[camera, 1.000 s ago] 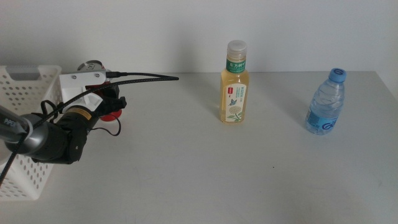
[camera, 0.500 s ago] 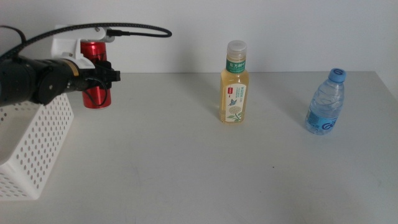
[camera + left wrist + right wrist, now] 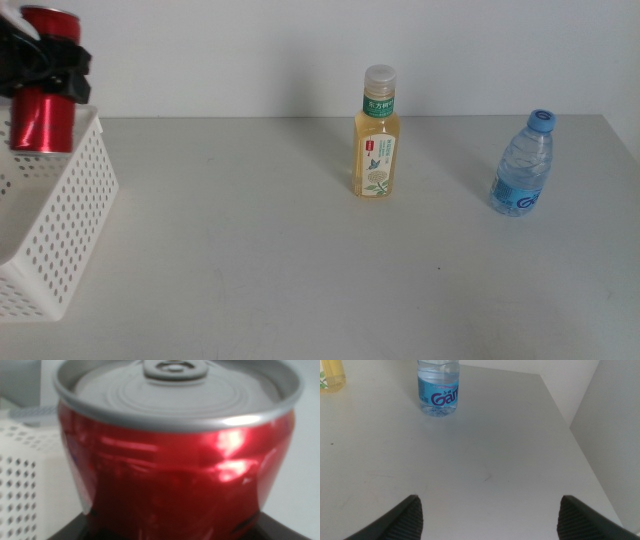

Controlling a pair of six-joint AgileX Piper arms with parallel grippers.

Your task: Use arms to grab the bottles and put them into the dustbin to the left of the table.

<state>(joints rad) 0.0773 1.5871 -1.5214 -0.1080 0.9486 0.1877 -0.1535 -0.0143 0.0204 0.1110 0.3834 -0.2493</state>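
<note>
water bottle [image 3: 438, 387] label reads "gan" (cut off); tea bottle [image 3: 376, 135] label print too small.

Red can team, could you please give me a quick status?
Left gripper shut on red can, above dustbin. Right gripper open, waiting. Path clear.

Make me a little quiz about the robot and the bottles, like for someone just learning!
1. True or false: the red can stands on the table.
2. Which bottle is nearest the bin? A) tea bottle B) water bottle
3. Fill in: the right gripper is ____ and holds nothing.

Key: 1. False; the left gripper holds it above the bin. 2. A. 3. open.
</note>
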